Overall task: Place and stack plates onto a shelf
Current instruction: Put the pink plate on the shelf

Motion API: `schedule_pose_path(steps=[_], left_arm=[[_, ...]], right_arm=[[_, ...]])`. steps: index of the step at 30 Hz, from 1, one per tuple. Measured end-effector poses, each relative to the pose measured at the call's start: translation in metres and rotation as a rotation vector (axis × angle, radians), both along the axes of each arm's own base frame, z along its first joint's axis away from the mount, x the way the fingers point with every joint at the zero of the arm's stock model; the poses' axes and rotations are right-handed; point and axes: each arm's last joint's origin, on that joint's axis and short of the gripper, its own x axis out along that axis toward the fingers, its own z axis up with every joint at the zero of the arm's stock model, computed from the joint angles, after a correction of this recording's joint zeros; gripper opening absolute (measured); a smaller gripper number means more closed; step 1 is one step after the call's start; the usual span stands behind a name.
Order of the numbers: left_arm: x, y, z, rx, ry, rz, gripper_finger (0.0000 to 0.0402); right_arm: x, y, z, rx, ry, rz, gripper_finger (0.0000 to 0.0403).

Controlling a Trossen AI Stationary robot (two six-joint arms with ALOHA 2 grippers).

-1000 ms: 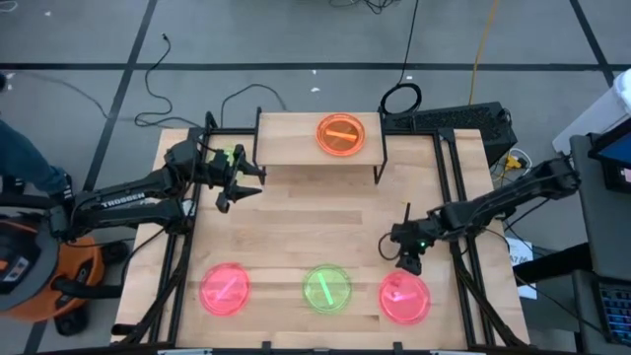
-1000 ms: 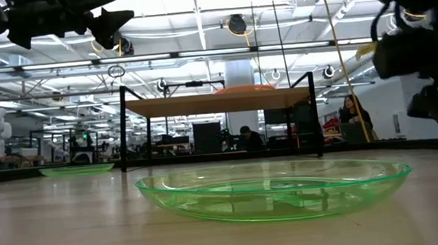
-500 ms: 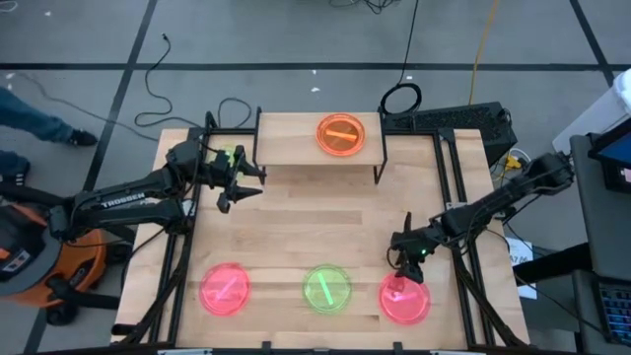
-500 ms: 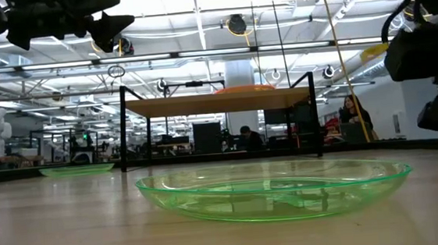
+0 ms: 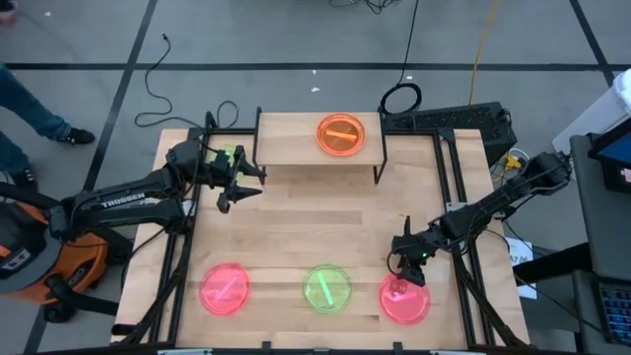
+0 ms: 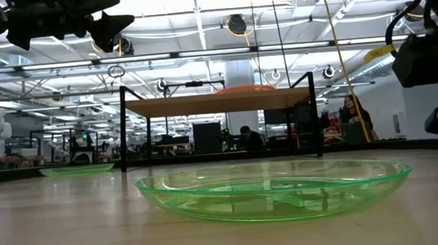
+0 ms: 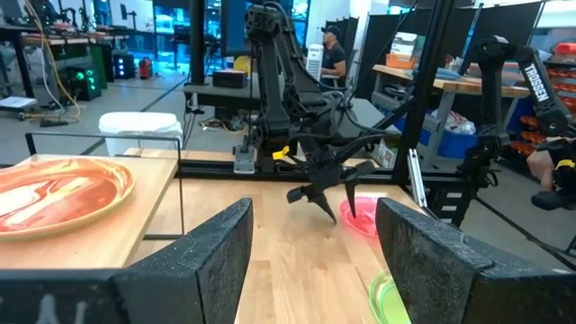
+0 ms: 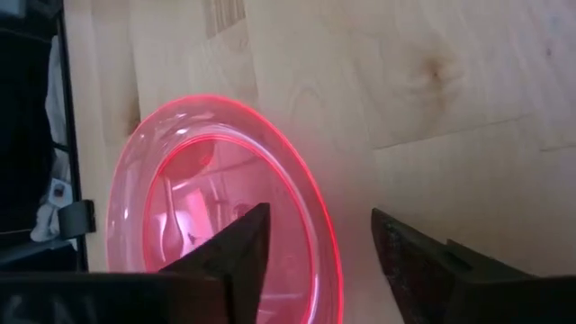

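Three plates lie flat along the table's near edge: a pink plate on the left, a green plate in the middle and a second pink plate on the right. An orange plate lies on the shelf at the far side. My right gripper is open just above the right pink plate's far rim, one finger over the inside and one outside. My left gripper is open and hovers by the shelf's left end.
A black metal frame runs around the tabletop's sides. Bare wood lies between the shelf and the row of plates. Cables and a black box lie behind the far right corner. A person's legs show on the floor to the left.
My right gripper has moved toward the table's near edge and down, from over bare wood to the far rim of the right pink plate. Plates and left arm have stayed put.
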Motion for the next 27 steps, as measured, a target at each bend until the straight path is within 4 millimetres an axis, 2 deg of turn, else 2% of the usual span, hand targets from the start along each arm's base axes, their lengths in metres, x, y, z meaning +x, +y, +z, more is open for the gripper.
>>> schedule_pose_path(steps=[12, 17, 27], left_arm=[[0.0, 0.0, 0.002, 0.01, -0.019, 0.0, 0.0241], [0.0, 0.0, 0.002, 0.01, -0.021, 0.0, 0.0241], [0.0, -0.001, 0.002, 0.002, -0.02, -0.003, 0.0241]], right_arm=[[-0.001, -0.001, -0.001, -0.01, -0.002, 0.044, 0.0011], [0.003, -0.006, -0.001, 0.002, -0.019, 0.017, 0.0005], [0.025, -0.021, 0.012, 0.063, -0.21, -0.115, 0.0001]])
